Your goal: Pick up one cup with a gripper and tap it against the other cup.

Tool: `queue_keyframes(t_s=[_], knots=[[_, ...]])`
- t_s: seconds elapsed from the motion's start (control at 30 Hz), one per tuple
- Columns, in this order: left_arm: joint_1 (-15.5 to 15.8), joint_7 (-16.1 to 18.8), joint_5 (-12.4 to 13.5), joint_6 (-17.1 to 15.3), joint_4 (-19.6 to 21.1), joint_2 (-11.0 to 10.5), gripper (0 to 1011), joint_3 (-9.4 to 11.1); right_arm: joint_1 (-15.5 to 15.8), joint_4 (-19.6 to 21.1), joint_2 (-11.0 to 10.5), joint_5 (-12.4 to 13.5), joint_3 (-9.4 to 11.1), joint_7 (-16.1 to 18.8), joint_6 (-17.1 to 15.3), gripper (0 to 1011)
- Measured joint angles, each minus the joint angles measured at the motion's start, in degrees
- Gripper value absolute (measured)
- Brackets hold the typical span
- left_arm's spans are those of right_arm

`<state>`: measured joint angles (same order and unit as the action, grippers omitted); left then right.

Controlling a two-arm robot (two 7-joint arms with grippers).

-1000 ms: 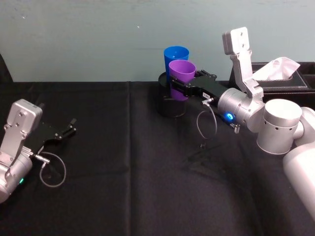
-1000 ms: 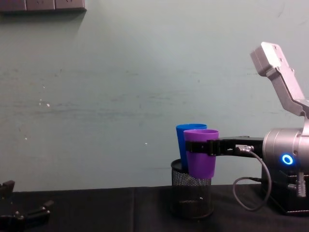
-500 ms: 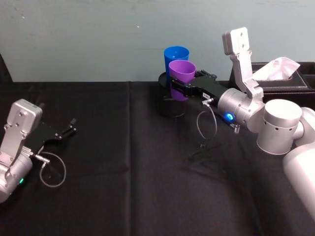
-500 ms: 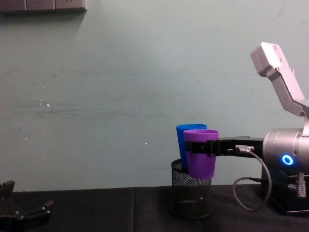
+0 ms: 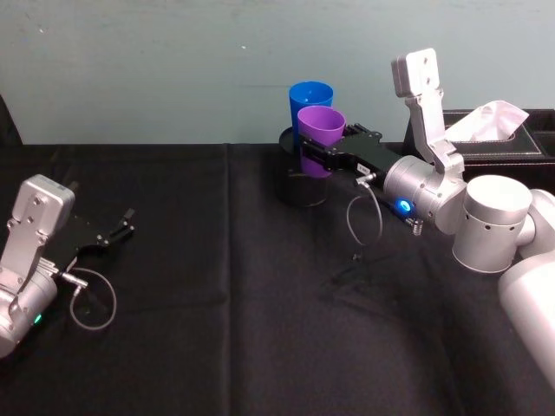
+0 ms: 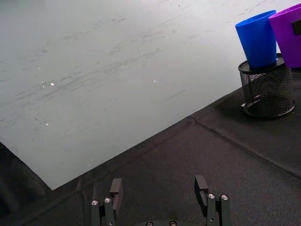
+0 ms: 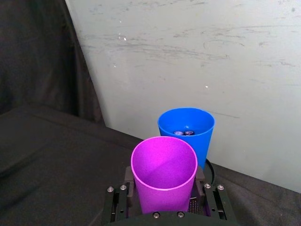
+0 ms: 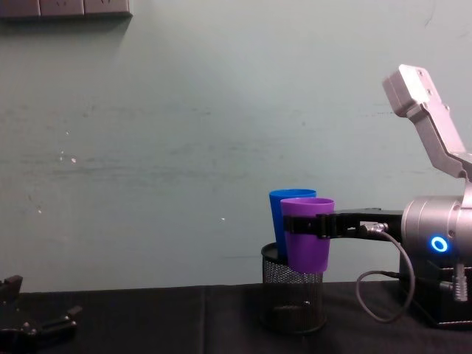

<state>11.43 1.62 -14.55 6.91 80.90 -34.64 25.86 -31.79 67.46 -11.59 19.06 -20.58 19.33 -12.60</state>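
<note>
Room for moving lies mostly to the left and near side: the black-draped bench (image 5: 217,303) is bare between the two arms, while the wall (image 5: 173,69) rises just past its far edge, close behind the cups, and a tissue box (image 5: 494,139) sits at the far right. The purple cup (image 5: 320,130) hangs off the bench at the far middle, upright, mouth up and narrow base down, its long axis vertical, over the near rim of a black mesh pen holder (image 8: 293,306). The right gripper (image 5: 314,149) reaches in level from the right, jaws pinching the cup's wall on both sides. The blue cup (image 5: 310,97) stands upright on top of the holder, just behind the purple one; whether they touch cannot be told. The left gripper (image 5: 121,227) sits low at the left, well apart, jaws spread.
</note>
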Motion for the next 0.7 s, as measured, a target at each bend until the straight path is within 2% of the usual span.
queue_keyframes(t_s=[0.7], knots=[[0.0, 0.0, 0.0, 0.0, 0.0, 0.0, 1000, 0.0, 0.0, 0.0, 0.0, 0.0, 0.0, 0.0, 0.0, 726]])
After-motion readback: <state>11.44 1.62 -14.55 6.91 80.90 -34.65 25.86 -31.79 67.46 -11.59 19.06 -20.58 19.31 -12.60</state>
